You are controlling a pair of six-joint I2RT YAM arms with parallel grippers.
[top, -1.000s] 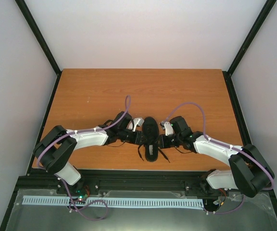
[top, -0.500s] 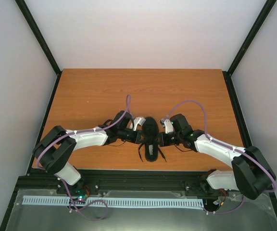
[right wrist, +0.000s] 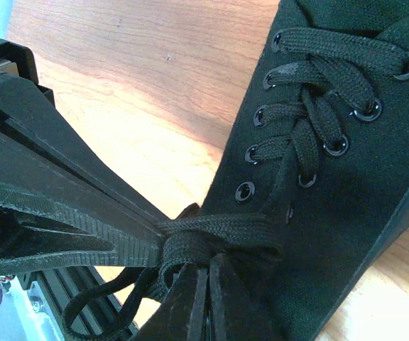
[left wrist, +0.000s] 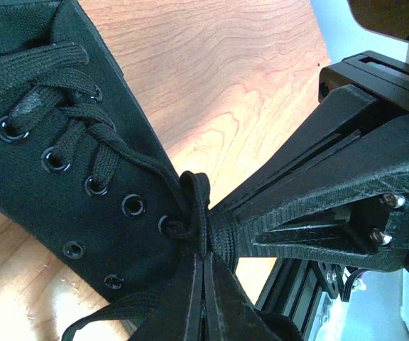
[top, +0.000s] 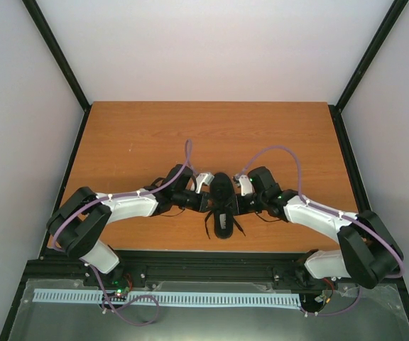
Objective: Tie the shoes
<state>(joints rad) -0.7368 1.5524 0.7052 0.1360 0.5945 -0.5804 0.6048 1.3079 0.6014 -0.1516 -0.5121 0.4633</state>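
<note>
The black shoe (top: pixel 222 201) lies at the table's near middle, toe pointing away. My left gripper (top: pixel 211 204) and right gripper (top: pixel 234 204) meet over its lace area from either side. In the left wrist view my left gripper (left wrist: pixel 206 257) is shut on a loop of black lace (left wrist: pixel 196 202) by the lowest eyelets, and the right gripper's fingers (left wrist: pixel 311 206) come in from the right with lace wound round their tip. In the right wrist view my right gripper (right wrist: pixel 204 268) is shut on a flat lace band (right wrist: pixel 222 229), beside the left gripper's fingers (right wrist: pixel 77 227).
The wooden table (top: pixel 148 135) is bounded by a black frame and pale walls. A black rail (top: pixel 211 259) runs along the near edge just behind the shoe's heel. Loose lace ends (top: pixel 207 226) trail toward that edge. Purple cables (top: pixel 188 153) arch over both arms.
The right arm has barely moved. The loose lace ends near the heel have drawn in shorter. The left arm has barely moved.
</note>
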